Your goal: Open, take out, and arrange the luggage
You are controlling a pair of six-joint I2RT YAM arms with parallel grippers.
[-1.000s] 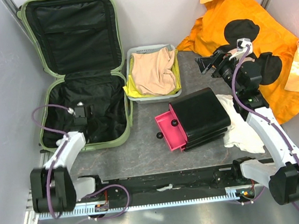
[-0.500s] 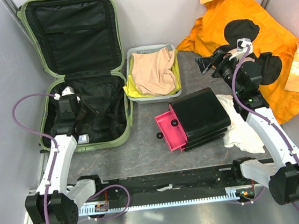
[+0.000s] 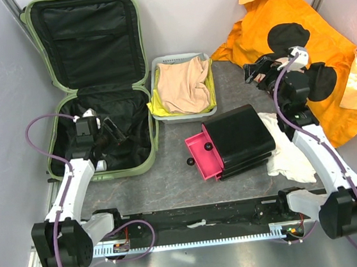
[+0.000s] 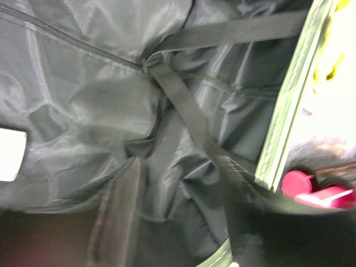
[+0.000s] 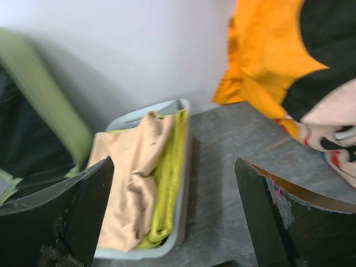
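1. The left gripper (image 3: 114, 133) was partly open and held nothing.
2. The luggage (image 3: 85, 47) lay open right under it, with the black lining just below the fingers (image 4: 119, 214).
3. The right gripper (image 3: 253, 73) was wide open and empty, with a basket (image 3: 183, 115) ahead of it.

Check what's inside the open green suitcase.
The luggage lies open: black lining, crossed straps in the lower half, and a small white item I can't identify. The left gripper covers part of the floor; anything behind the lid panel is hidden.
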